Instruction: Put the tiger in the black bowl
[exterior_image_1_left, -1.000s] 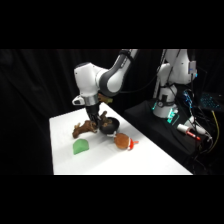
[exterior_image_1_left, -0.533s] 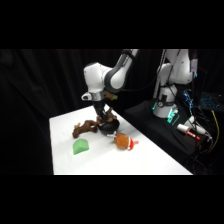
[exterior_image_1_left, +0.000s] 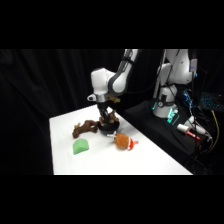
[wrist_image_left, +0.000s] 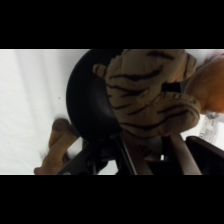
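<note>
The tiger (wrist_image_left: 150, 95), a tan plush with dark stripes, fills the wrist view and hangs over the right part of the black bowl (wrist_image_left: 87, 102). My gripper (wrist_image_left: 150, 152) is opening around the tiger's lower end, one finger on each side. In the side view the gripper (exterior_image_1_left: 108, 118) comes straight down over the black bowl (exterior_image_1_left: 108, 130) near the table's back, with the tiger (exterior_image_1_left: 110, 121) at the bowl's rim. Whether the tiger rests on the bowl's bottom is hidden.
A dark reddish-brown long plush (exterior_image_1_left: 84, 128) lies just left of the bowl, also seen as the brown plush (wrist_image_left: 57, 145). A green soft thing (exterior_image_1_left: 80, 146) sits in front of it. An orange plush with a red-and-white end (exterior_image_1_left: 122, 141) lies right of the bowl.
The gripper has carried the tiger a little right and toward the back, and lowered it a little over the black bowl. The other toys have not moved.
</note>
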